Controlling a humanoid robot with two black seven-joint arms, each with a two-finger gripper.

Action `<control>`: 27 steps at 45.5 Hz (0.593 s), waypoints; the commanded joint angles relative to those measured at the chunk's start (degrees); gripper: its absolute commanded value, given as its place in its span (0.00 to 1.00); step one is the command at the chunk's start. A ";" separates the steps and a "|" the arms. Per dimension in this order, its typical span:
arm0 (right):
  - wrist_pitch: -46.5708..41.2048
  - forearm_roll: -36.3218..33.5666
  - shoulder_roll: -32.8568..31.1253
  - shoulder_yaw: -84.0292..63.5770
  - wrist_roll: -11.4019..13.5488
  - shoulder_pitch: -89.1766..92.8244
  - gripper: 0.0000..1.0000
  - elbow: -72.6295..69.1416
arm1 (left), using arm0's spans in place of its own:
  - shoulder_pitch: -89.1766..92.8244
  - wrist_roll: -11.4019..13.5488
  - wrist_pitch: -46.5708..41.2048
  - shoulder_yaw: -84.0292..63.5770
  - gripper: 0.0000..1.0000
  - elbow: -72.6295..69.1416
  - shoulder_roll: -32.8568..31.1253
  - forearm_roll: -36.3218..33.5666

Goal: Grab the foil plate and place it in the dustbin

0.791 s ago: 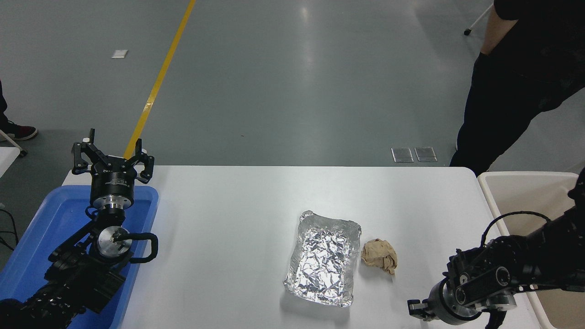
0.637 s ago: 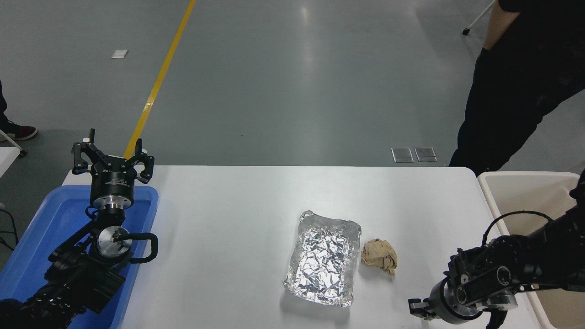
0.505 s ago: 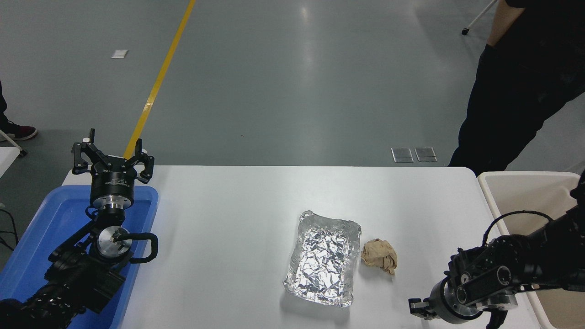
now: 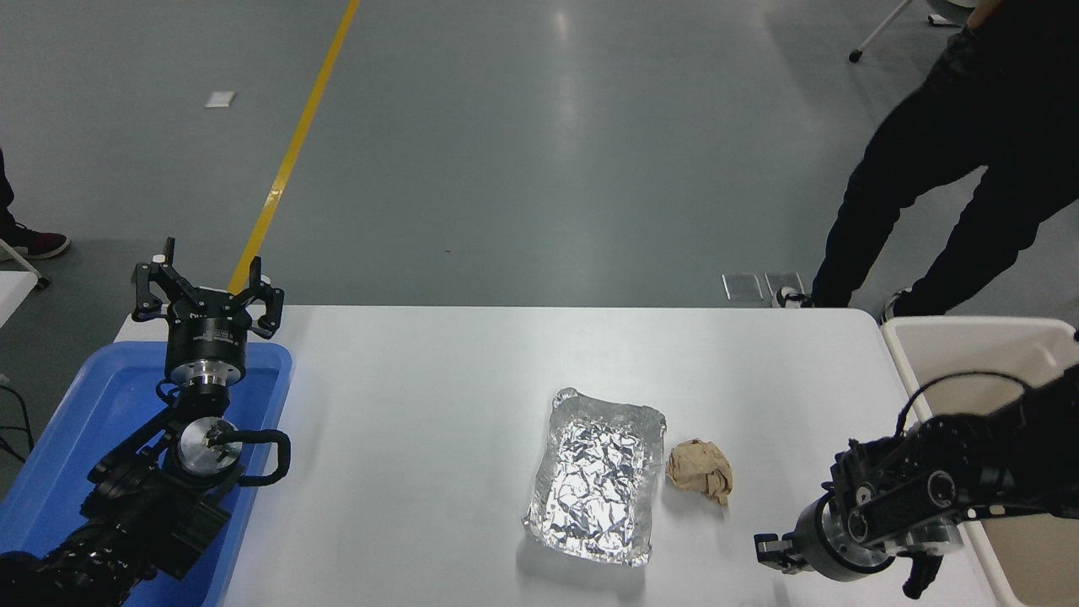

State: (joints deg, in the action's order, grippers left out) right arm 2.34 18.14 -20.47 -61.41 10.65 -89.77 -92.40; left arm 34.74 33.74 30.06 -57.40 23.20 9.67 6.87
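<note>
The foil plate (image 4: 597,479) lies flat on the white table (image 4: 438,405), right of centre, a crinkled silver tray with nothing in it. The dustbin (image 4: 969,347) is the cream bin at the table's right edge, partly hidden by my right arm. My right gripper (image 4: 836,563) hovers low over the table's front right corner, well right of the plate and apart from it, with its fingers closed and nothing between them. My left gripper (image 4: 206,282) is parked open over the blue tray at the left.
A small crumpled brown paper ball (image 4: 700,470) sits just right of the plate. A shallow blue tray (image 4: 67,438) holds the table's left end. A person in dark clothes (image 4: 936,169) stands beyond the far right corner, by the bin.
My right gripper has risen slightly and shifted a little right. The person at the far right has stepped and moved their legs. The plate and paper ball have not moved.
</note>
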 commanded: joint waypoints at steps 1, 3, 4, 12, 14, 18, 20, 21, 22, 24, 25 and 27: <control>-8.04 -0.38 -7.90 -3.45 -0.11 -16.91 0.00 -7.60 | 0.07 0.01 0.00 0.09 0.99 0.00 0.09 0.07; -11.20 -0.47 -9.75 -3.54 -0.11 -20.25 0.00 -7.60 | 0.06 0.01 0.00 0.09 0.99 0.00 0.09 0.07; -12.96 -0.56 -10.54 -3.54 -0.11 -21.92 0.00 -7.60 | 0.07 0.01 0.00 0.09 0.99 0.00 0.09 0.07; -22.02 -8.98 -11.08 -6.26 -0.20 -36.86 0.00 -7.60 | 0.07 0.01 0.00 0.09 0.99 0.00 0.17 0.07; -23.60 -11.44 -10.47 -6.35 -0.20 -40.46 0.05 -7.60 | 0.07 0.01 0.00 0.09 0.99 0.00 0.17 0.07; -25.10 -13.83 -8.01 -6.26 -0.20 -45.21 0.74 -7.60 | 0.07 0.01 0.00 0.09 0.99 0.00 0.09 0.07; -25.54 -14.00 -7.21 -6.09 -0.20 -47.41 0.99 -7.60 | 0.07 0.01 0.00 0.09 0.99 0.00 0.17 0.07; -25.54 -14.00 -6.78 -6.09 -0.20 -48.47 0.99 -7.60 | 0.07 0.01 0.00 0.09 0.99 0.00 0.09 0.07; -25.54 -14.09 -6.42 -6.09 -0.20 -49.26 0.99 -7.60 | 0.07 0.01 0.00 0.09 0.99 0.00 0.17 0.07; -25.72 -14.18 -5.81 -5.91 -0.28 -50.93 1.00 -7.60 | 0.07 0.01 0.00 0.09 0.99 0.00 0.09 0.07; -25.89 -14.27 -5.54 -5.82 -0.28 -51.72 1.00 -7.60 | 0.07 0.01 0.00 0.09 0.99 0.00 0.09 0.07; -26.68 -14.62 -5.19 -5.39 -0.37 -52.95 1.00 -7.60 | 0.07 0.01 0.00 0.09 0.99 0.00 0.09 0.07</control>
State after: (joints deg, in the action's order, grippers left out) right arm -19.83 7.18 -27.95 -66.91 10.46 -130.64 -99.57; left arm 34.80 33.75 30.06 -57.31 23.21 9.79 6.94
